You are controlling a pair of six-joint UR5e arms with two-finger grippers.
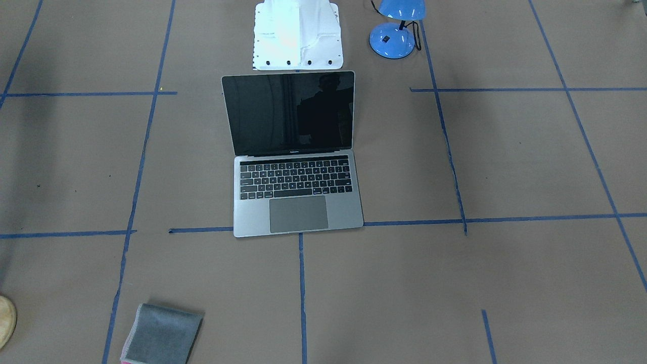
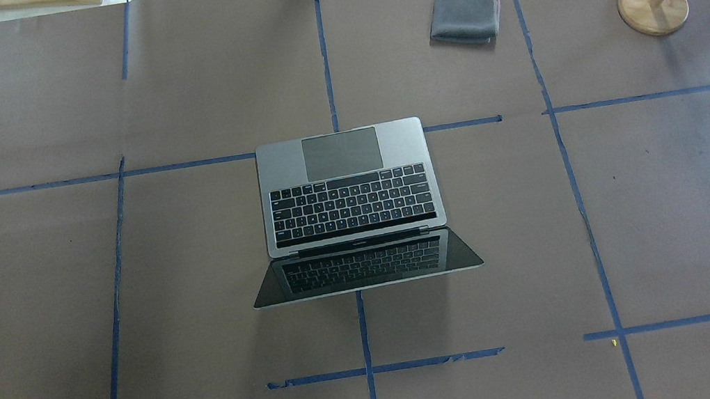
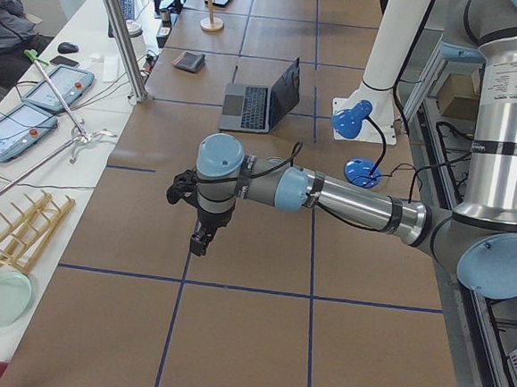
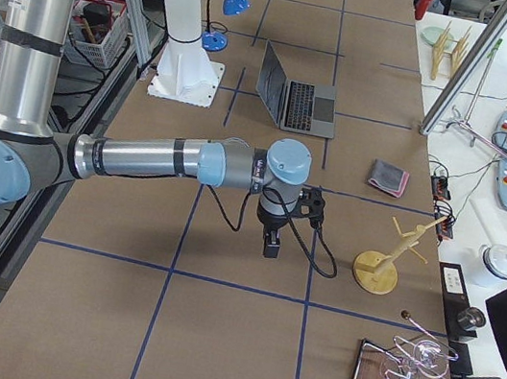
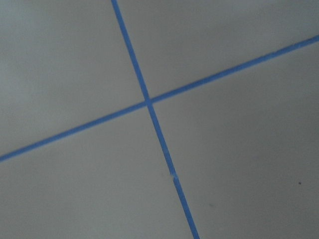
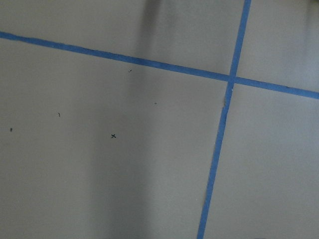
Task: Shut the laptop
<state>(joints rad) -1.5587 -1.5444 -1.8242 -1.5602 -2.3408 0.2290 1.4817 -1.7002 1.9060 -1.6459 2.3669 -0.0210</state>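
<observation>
Laptop: the laptop [image 2: 352, 193] is seen open in the middle of the table [image 2: 678, 193], its screen [image 1: 289, 112] raised on the robot's side and the keyboard turned away from the robot.
Step in hand: the close is judged not yet begun — nothing touches the lid.
Left gripper: the left gripper [image 3: 199, 240] is held above bare table, well apart from the laptop; whether it is apart or together cannot be told.
Right gripper: the right gripper [image 4: 271, 242] is likewise held over bare table, its state not to be told.
Next move: an arm would need to be brought behind the screen's top edge — then the lid pushed forward and down onto the keyboard.
Nearby: a blue lamp [image 1: 395, 28] and a grey cloth [image 2: 464, 15] are set well apart from it.
</observation>
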